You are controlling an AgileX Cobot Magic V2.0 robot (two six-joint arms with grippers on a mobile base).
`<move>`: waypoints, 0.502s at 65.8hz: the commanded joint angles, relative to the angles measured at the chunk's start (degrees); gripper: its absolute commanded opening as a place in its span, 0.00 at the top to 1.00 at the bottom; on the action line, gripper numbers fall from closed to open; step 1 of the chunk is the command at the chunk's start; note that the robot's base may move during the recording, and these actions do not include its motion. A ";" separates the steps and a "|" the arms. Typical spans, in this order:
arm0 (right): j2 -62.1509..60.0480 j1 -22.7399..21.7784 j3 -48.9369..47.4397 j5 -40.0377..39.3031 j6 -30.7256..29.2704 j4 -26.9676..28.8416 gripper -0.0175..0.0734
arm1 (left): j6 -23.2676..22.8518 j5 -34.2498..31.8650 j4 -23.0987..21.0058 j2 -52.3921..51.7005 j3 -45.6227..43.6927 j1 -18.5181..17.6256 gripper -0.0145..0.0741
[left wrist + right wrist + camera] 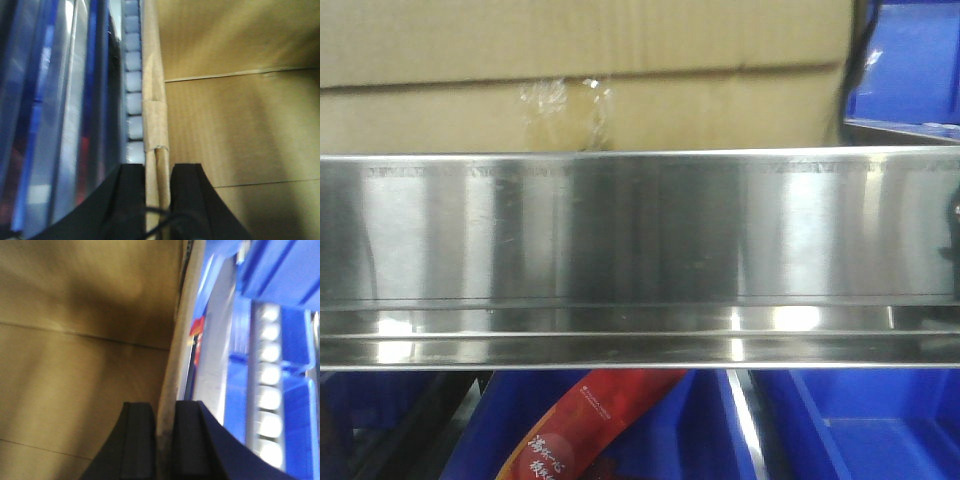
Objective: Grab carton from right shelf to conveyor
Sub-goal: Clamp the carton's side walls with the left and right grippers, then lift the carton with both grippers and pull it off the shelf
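Observation:
The brown carton fills the top of the front view, behind the shelf's shiny steel front rail, with clear tape at its seam. In the left wrist view my left gripper is shut on the carton's upright wall edge, one black finger outside and one inside the box. In the right wrist view my right gripper is shut on the carton's opposite wall edge. Both views show the carton's inner floor. The conveyor is out of view.
Blue plastic bins stand under the rail, at the upper right and beside the carton. A red packet lies in a lower bin. White shelf rollers run alongside the carton.

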 commanded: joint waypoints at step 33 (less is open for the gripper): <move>-21.88 0.07 13.63 -1.60 -0.46 0.40 0.88 | -2.02 -1.26 -0.22 -17.43 -0.28 -3.44 0.86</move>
